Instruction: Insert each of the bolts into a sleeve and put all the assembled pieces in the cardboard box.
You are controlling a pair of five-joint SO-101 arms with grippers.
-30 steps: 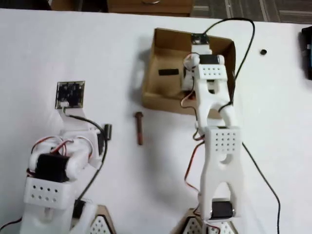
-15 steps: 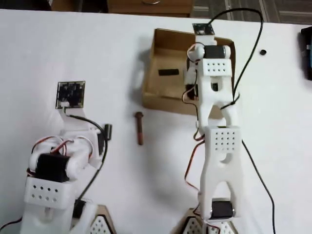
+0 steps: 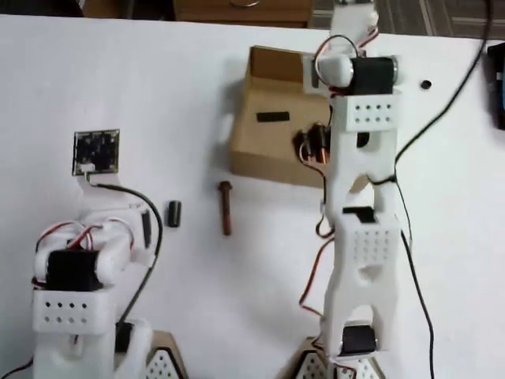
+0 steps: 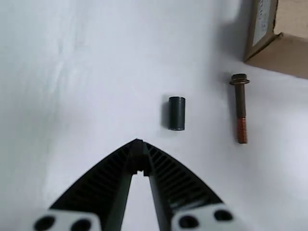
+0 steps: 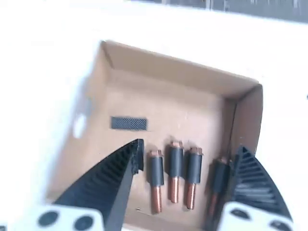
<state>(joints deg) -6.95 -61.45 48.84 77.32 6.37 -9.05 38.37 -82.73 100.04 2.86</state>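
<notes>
My left pincer point(image 4: 138, 147) is closed on nothing above the table; my right pincer point(image 5: 188, 150) gapes wide, empty, over the cardboard box point(image 5: 178, 67).

My left wrist view gives the close detail: the loose black sleeve point(image 4: 176, 113) lies just ahead of my closed tips, and a bare bolt point(image 4: 240, 108) lies parallel to it, apart, near a corner of the box. My right wrist view looks into the box, where the high view has my right arm across it: four sleeved bolts point(image 5: 174, 168) lie side by side on the floor, near a flat black strip point(image 5: 129, 123). From above, sleeve and bolt rest on the white table point(image 3: 158, 79) between my arms. Since a second ago my right arm has lifted and stretched farther over the box, and my left arm has drawn aside from the sleeve. Sleeve and bolt have not moved.
</notes>
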